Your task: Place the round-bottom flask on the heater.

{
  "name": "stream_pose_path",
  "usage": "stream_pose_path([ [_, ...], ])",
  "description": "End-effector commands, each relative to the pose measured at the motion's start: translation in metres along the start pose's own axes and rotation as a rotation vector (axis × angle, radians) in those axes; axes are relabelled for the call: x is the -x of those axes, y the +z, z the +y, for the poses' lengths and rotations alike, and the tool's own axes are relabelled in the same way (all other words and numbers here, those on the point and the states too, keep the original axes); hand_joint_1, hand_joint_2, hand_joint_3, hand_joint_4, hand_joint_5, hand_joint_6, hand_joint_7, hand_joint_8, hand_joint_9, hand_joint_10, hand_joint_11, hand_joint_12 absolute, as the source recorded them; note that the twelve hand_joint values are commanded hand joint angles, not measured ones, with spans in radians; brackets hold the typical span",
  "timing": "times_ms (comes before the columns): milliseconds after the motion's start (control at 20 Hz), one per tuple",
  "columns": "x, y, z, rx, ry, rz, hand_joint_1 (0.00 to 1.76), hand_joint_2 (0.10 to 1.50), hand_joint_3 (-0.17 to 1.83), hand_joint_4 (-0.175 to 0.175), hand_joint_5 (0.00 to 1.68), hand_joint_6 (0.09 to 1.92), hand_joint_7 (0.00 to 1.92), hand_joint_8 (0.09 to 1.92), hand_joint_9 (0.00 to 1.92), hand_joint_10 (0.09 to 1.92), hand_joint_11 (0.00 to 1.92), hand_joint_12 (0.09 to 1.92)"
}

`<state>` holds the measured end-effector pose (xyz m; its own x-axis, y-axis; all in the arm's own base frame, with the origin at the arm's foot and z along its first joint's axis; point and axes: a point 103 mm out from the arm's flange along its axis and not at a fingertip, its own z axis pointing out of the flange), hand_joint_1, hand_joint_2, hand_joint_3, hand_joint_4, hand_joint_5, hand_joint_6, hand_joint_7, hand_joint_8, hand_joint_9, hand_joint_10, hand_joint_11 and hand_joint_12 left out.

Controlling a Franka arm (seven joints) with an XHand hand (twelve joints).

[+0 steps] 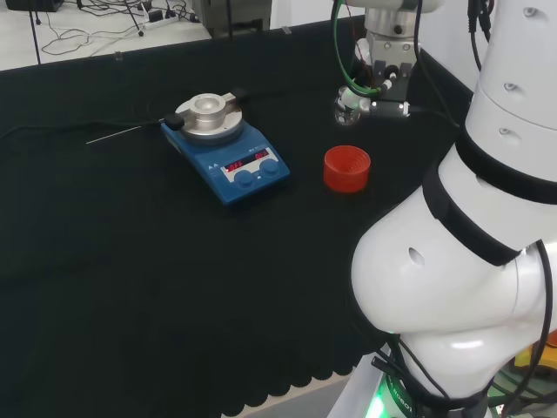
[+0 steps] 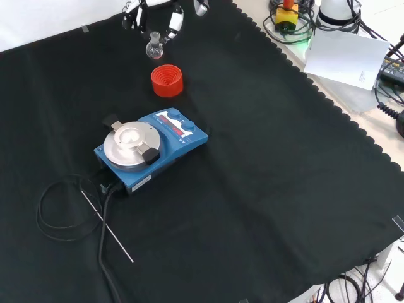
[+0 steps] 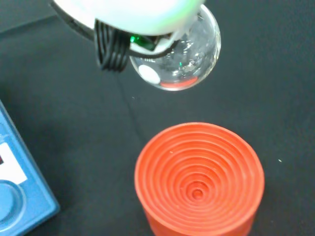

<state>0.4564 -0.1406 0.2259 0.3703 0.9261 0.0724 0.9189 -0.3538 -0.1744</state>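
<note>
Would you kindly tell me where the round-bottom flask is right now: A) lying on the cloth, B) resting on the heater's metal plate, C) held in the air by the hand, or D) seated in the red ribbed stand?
C: the round-bottom flask hangs from the hand, clear of the empty red ribbed stand and away from the heater.

A clear round-bottom flask hangs under the blurred white hand, clear of the black cloth. Near it, apart, stands a red ribbed ring stand. A blue heater corner shows at the edge.
</note>
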Motion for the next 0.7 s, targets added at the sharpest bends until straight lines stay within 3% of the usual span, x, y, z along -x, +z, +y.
stream_pose_path([
  [50, -0.038, -0.031, 0.002, 0.003, -0.061, -0.021, 1.15, 0.62, 0.83, -0.028, 1.17, 0.93, 0.35, 0.62, 0.62, 0.57, 0.38, 1.32],
  [700, -0.118, -0.051, 0.035, -0.013, -0.182, -0.050, 1.15, 0.62, 0.83, -0.035, 1.17, 0.93, 0.34, 0.62, 0.61, 0.57, 0.38, 1.32],
])
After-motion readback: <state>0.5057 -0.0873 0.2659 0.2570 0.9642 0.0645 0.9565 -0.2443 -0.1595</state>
